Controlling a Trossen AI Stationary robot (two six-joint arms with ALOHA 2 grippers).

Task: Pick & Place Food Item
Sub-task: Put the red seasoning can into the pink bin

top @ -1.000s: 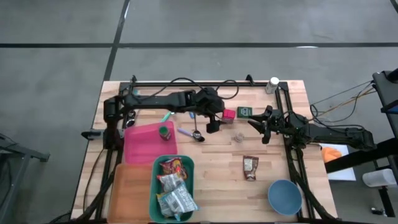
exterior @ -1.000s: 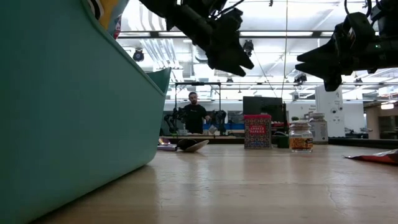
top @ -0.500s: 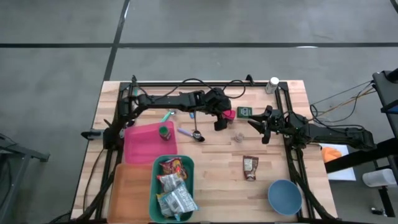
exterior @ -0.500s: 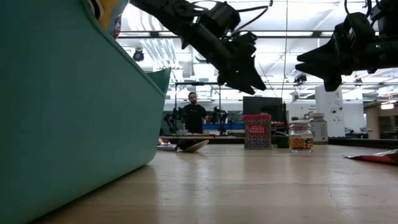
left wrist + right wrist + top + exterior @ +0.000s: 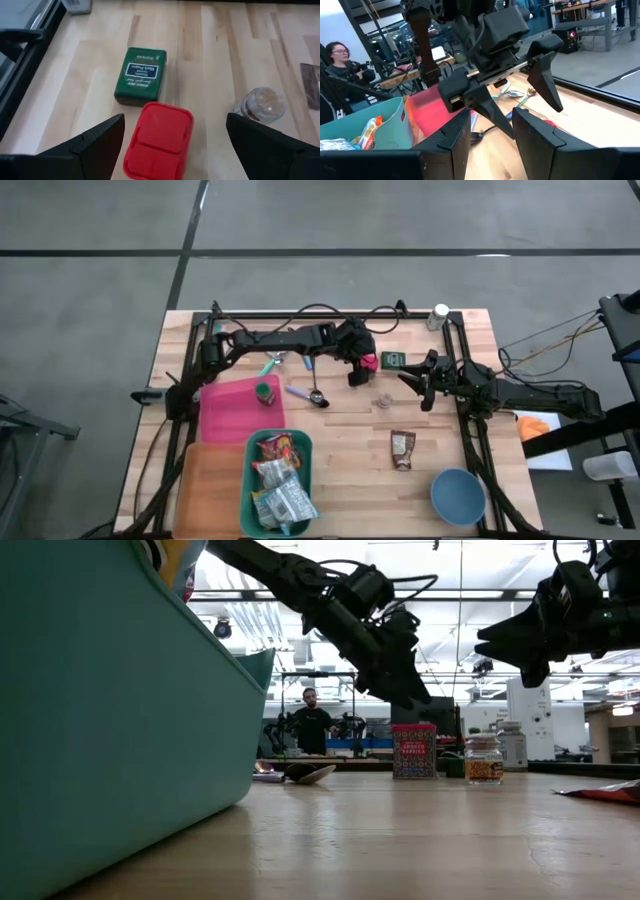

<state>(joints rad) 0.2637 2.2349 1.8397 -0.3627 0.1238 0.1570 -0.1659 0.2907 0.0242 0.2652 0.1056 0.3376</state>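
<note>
Above wooden table [image 5: 350, 450], left pincer [image 5: 172, 150] agape over red box [image 5: 159, 139].

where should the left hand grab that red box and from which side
Probably across the two long sides of the red box, coming down from above. It stands upright on the table with its lid up, and the open left hand already straddles it. The green box sits close against one short end, so gripping end to end looks awkward.
</note>
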